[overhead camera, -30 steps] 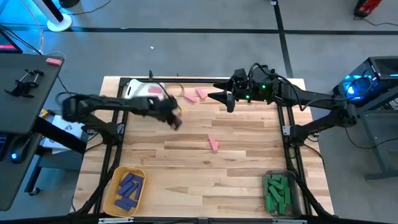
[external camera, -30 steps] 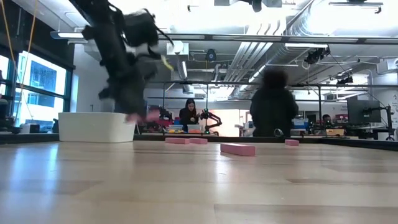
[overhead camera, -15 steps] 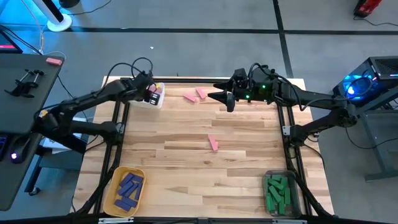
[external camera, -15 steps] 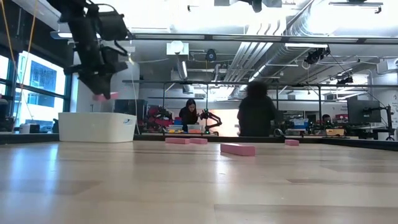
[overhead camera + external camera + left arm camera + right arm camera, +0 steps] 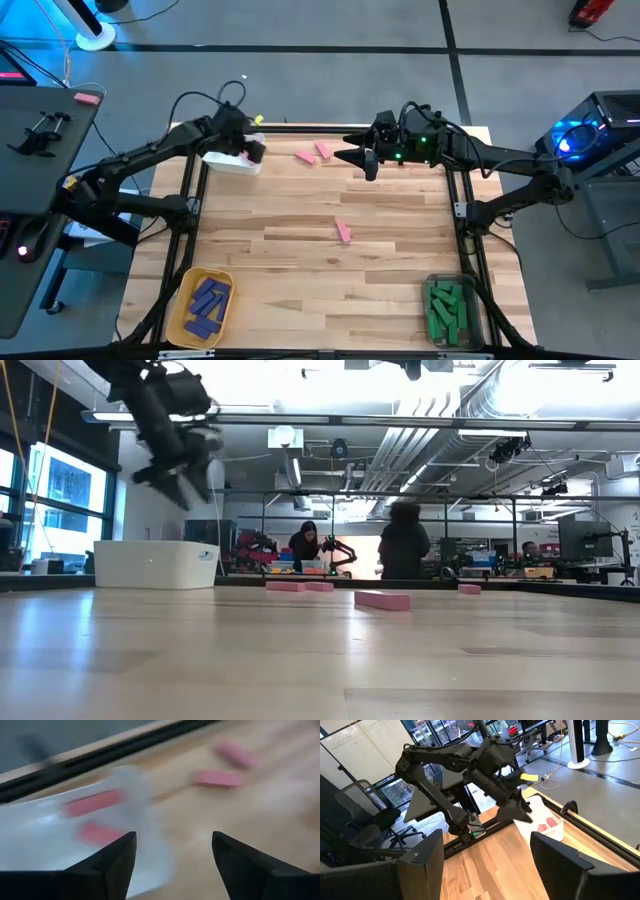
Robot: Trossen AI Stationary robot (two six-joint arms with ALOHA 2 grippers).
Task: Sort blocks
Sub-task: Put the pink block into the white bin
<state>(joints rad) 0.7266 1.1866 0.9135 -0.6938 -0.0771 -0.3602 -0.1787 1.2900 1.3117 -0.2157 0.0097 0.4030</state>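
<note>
- Hovering over the white bin [image 5: 222, 160], the left gripper [image 5: 253, 151] now has its fingers spread wide with nothing between them; a second ago it was still out over the table to the right of the bin, fingers nearly closed, with something pink showing under it in the low view.
- Half a second ago a pink block hung under it above the bin; that block is gone from the fingers now, so I'd call this a release into the bin.
- Left wrist view shows two pink blocks [image 5: 94, 803] lying inside the bin, blurred; can't tell which one just landed.
- Right gripper [image 5: 369, 163] hasn't moved: parked near the table's far edge, well right of the bin, fingers apart and empty.
- Pink blocks still outside the bin: a pair [image 5: 314, 153] lying just right of it, between it and the right gripper, and one more pink block [image 5: 343, 231] further out toward the table middle, plus a fourth further right in the low view.
- Purple blocks [image 5: 206, 302] sit in the yellow bin [image 5: 181, 297] and green blocks [image 5: 445, 309] in the clear bin [image 5: 430, 328], both on the near side of the table from the white bin.
- My read: sort is mostly done, four pinks left.
</note>
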